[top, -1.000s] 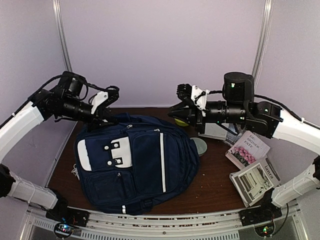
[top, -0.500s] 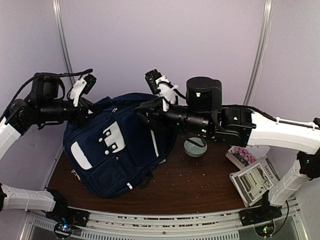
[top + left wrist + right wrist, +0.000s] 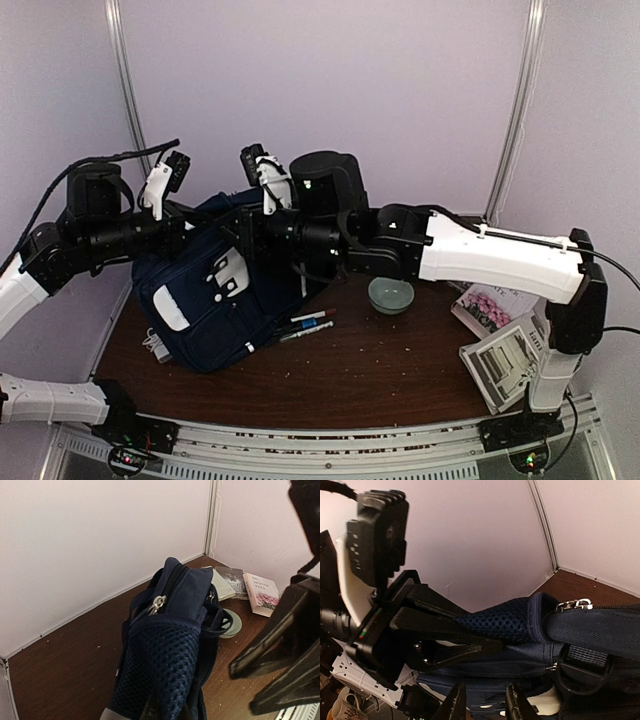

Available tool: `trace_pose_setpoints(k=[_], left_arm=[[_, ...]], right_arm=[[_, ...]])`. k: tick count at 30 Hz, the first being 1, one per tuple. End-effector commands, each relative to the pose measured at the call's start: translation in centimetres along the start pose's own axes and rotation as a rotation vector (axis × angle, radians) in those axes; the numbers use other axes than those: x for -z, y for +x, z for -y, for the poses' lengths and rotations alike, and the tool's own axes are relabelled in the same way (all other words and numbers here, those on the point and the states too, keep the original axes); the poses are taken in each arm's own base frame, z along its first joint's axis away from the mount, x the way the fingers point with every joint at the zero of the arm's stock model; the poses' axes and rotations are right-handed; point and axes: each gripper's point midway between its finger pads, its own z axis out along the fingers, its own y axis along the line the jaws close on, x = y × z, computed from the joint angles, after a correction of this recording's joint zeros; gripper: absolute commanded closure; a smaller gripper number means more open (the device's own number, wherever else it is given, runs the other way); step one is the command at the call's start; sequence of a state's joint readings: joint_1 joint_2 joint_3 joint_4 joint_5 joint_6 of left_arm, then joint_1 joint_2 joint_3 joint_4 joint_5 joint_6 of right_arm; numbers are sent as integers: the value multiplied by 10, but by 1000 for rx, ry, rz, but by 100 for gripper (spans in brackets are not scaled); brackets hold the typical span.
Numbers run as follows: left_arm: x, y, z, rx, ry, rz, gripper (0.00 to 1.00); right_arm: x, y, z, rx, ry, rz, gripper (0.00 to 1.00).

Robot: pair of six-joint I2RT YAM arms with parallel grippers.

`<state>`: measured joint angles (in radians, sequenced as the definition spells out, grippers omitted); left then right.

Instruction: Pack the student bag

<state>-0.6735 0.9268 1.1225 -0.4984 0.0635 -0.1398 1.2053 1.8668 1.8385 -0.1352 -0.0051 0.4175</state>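
The student bag (image 3: pixel 205 300), navy with white trim, stands tipped up at the table's left, its zipped top (image 3: pixel 172 587) toward the back wall. My left gripper (image 3: pixel 490 642) is shut on the bag's mesh side pocket (image 3: pixel 507 620) and holds it raised. My right gripper (image 3: pixel 486 702) reaches across from the right, close to the bag's upper side. Its fingertips (image 3: pixel 456 700) stand apart with only bag fabric behind them. Two or three pens (image 3: pixel 305 323) lie on the table by the bag's lower right edge.
A pale green bowl (image 3: pixel 390 295) sits mid-table under the right forearm. Two books (image 3: pixel 495 305) and a booklet (image 3: pixel 512 360) lie at the right. More books (image 3: pixel 227 580) lie by the back corner. White walls close the back and sides.
The bag has been pulled left and stood more upright. The right arm has swung further left across it and its jaws have parted. Pens now show on the table beside the bag.
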Motion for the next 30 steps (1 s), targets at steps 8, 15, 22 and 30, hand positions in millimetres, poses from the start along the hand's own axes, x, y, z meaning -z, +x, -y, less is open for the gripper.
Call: trace_pose_setpoints(k=[8, 15, 22, 30], left_arm=[[3, -75, 14, 28, 37, 313, 100], [-2, -73, 27, 8, 88, 315, 100], [-7, -68, 36, -4, 119, 298, 100], [-14, -66, 53, -40, 183, 285, 100]], right_arm=[[-3, 17, 39, -137, 104, 3, 73], [-8, 13, 79, -260, 136, 64, 68], [-9, -10, 71, -214, 118, 109, 62], [-7, -26, 82, -279, 112, 157, 59]])
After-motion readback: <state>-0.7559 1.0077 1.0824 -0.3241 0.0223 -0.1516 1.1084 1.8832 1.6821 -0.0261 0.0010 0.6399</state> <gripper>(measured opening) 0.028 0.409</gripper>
